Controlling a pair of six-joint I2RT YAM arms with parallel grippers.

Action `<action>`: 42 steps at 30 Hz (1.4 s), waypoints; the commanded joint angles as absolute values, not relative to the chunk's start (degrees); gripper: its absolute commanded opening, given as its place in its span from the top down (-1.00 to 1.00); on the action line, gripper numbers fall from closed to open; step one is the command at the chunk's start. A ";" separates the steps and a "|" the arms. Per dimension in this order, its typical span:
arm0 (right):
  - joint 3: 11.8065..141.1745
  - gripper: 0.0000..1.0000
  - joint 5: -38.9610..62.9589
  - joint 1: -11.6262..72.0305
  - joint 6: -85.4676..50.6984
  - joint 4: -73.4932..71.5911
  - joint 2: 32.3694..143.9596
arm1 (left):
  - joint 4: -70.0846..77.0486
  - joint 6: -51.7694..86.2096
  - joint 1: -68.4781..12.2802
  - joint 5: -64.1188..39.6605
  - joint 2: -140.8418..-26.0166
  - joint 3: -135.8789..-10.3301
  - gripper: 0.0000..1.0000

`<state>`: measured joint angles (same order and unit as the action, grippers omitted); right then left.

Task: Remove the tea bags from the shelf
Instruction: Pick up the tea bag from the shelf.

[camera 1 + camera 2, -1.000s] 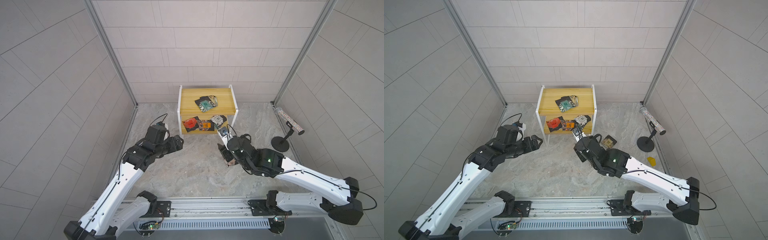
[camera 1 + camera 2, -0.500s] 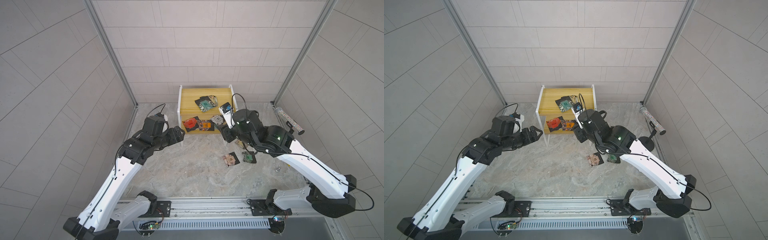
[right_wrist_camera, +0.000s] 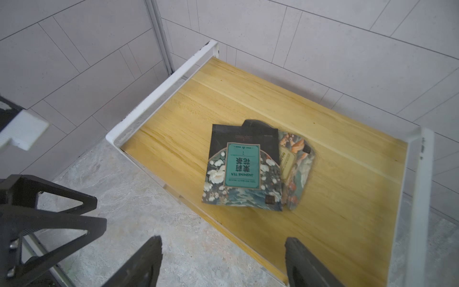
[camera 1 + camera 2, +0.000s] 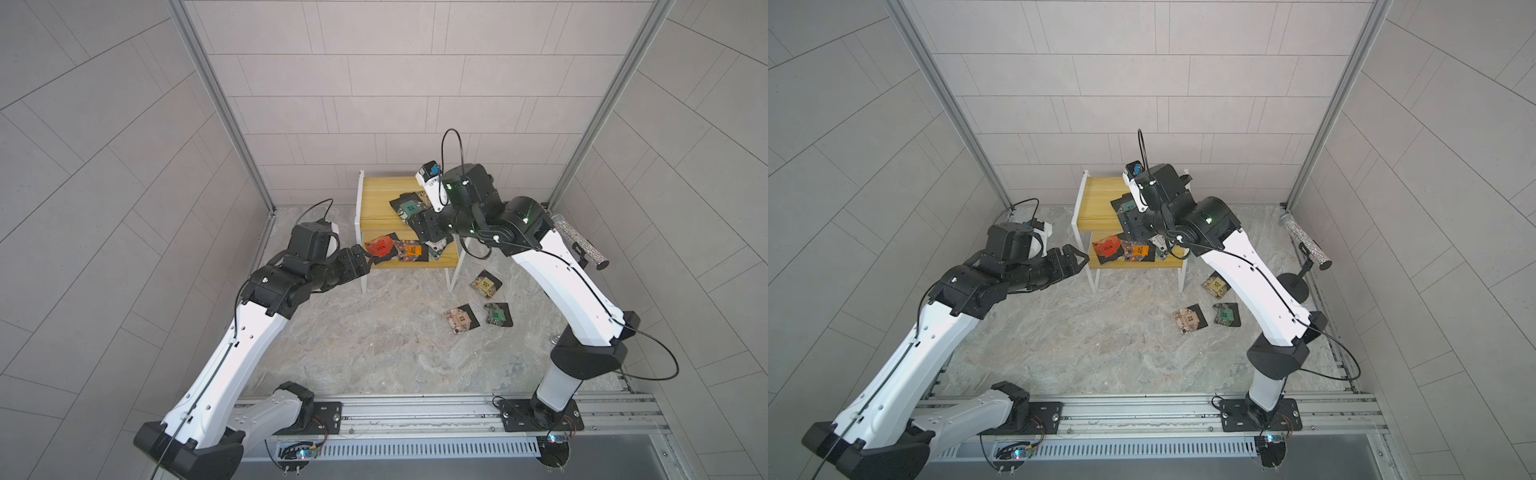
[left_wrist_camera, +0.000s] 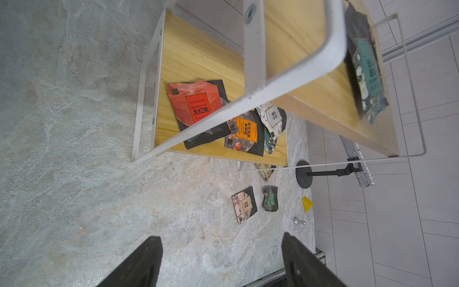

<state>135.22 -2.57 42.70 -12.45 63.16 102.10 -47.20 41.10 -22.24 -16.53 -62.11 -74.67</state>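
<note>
You're abt a third done. 3 bags [image 4: 461,319] lie on the floor, off the shelf [image 4: 376,199]. They're low down behind your R gripper [image 3: 221,263], well apart from it.

R gripper: fingers wide apart, nothing in it. It hangs at the top board's front edge. Just ahead of it lies the teal bag [image 3: 242,165]. A tan bag [image 3: 295,169] is tucked partly under the teal one's side. A black corner pokes out from under too, maybe 1 more bag. So 2 or 3 to get up there.

L gripper [image 5: 221,261]: fingers wide apart too, empty. It sits just outside the shelf's side, touching no bag. Ahead of it on the low board, nearest first: red bag [image 5: 196,104], orange bag [image 5: 246,129], white bag [image 5: 272,116]. They overlap. A black bag [image 5: 208,138] lies under the red one. A bit of teal shows by the white one; can't tell if it's 1 more. So 4 or more down there.

Nothing is held right now. I'd guess 6 to 8 left, w/ bags on both boards.
</note>
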 commanded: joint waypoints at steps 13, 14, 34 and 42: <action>152.73 -0.60 -3.16 40.78 -12.90 69.04 117.16 | -46.49 41.22 -19.69 -19.02 -60.94 -73.14 -0.67; 153.47 -0.60 -3.27 40.78 -12.62 69.16 117.86 | -46.40 41.22 -19.64 -19.03 -60.93 -73.00 -0.67; 149.48 -0.52 -5.00 40.96 -11.41 70.73 120.55 | -44.92 43.16 -18.99 -19.82 -60.56 -70.14 -0.66; 143.74 -0.40 -8.48 42.10 -10.14 71.01 118.67 | -44.27 43.58 -18.81 -20.25 -60.07 -69.05 -0.67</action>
<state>146.80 -6.81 41.74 -10.94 63.90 117.91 -45.58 43.27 -19.33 -19.81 -61.28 -69.89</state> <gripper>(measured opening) 0.705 0.832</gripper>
